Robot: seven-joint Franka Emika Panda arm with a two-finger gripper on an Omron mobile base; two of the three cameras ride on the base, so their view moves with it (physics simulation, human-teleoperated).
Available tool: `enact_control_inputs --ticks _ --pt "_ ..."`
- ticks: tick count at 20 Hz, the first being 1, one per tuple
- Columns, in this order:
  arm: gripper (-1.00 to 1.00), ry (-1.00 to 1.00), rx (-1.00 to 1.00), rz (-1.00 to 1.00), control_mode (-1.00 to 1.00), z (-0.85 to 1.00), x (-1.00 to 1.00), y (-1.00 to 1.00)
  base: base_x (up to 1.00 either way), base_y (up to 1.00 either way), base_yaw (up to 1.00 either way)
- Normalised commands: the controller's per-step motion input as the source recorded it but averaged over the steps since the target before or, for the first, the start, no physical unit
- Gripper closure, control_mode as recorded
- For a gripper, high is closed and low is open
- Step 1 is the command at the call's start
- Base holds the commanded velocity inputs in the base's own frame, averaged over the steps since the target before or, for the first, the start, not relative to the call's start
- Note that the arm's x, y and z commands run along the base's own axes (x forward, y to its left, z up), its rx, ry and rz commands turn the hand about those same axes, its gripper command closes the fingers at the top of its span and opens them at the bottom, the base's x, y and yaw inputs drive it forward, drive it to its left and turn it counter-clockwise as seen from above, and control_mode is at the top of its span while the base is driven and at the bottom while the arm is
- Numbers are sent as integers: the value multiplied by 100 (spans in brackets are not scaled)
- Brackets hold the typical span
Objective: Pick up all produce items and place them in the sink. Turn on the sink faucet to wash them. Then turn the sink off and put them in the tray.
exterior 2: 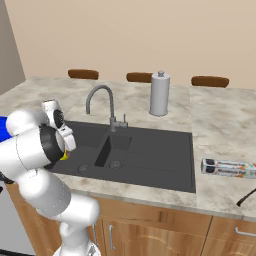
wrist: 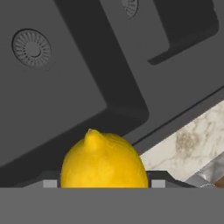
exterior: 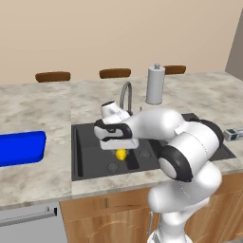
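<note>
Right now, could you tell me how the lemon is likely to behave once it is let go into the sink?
The lemon is rounded, so it would probably roll on the sink floor. It looks smooth, perhaps slippery between the fingers. It seems firm.

Tray (exterior: 21, 147) cropped at left edge; lemon (exterior: 121, 154) half hidden under end effector (exterior: 120, 148).
</note>
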Motion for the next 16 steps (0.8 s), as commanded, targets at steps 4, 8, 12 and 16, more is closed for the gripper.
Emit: enact_control_inputs --ticks 4,8,12,16 --pt "100 -1 0 -3 -100 -14 33 14 0 0 0" --pt "100 -1 0 -3 -100 -15 31 14 0 0 0" --pt "100 -1 0 0 -100 -20 25 8 0 0 0" --pt "100 0 0 0 -100 -20 27 1 0 0 0"
